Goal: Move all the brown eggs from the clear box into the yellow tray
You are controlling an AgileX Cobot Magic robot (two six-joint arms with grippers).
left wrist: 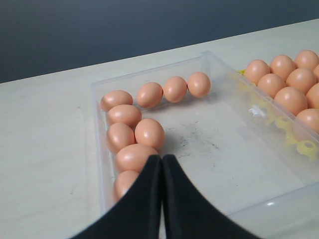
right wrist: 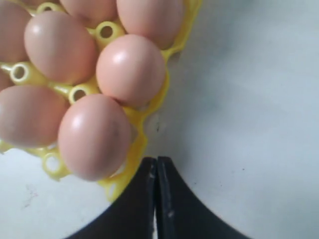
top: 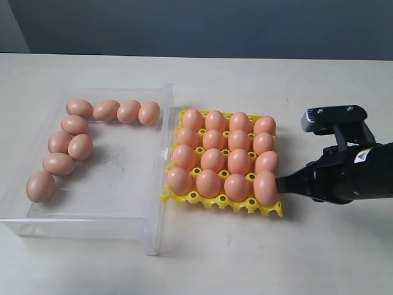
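Observation:
Several brown eggs (top: 80, 147) lie along the far and left walls of the clear box (top: 116, 178). The yellow tray (top: 212, 201) beside it has an egg (top: 212, 159) in every visible cup. My right gripper (top: 279, 184) is shut and empty, its tip at the tray's near right corner beside the corner egg (top: 265, 187). The right wrist view shows this gripper (right wrist: 156, 160) shut right next to the tray's rim (right wrist: 137, 149) and an egg (right wrist: 93, 137). My left gripper (left wrist: 161, 158) is shut and empty above the box (left wrist: 219, 149), near eggs (left wrist: 149, 133) by one wall.
The box and tray stand side by side on a pale table (top: 245, 264). The right arm's black body (top: 350, 172) reaches in from the right edge. A dark wall (top: 196, 24) runs behind the table. The left arm does not show in the exterior view.

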